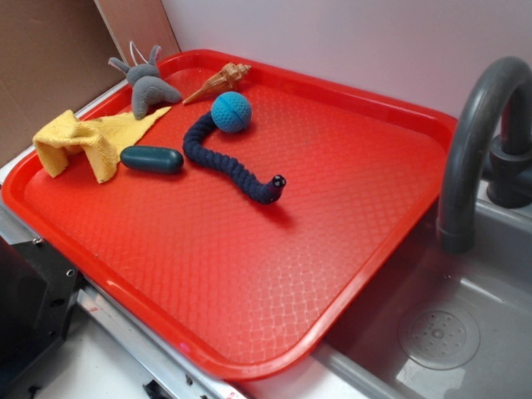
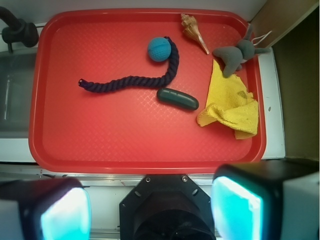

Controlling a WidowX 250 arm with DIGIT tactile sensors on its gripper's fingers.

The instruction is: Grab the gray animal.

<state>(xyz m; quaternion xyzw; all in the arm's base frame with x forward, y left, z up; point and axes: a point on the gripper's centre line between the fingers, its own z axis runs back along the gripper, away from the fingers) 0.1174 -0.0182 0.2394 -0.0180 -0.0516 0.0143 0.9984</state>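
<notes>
No legible txt, labels or nos. anywhere.

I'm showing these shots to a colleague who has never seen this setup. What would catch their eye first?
First the big bright red plastic tray, filling the counter beside a gray sink. Next the long dark navy braided rope worm, curving across the tray's middle with a round blue knitted ball at its tail. In a far corner, the small gray plush animal lies by a crumpled yellow cloth.
</notes>
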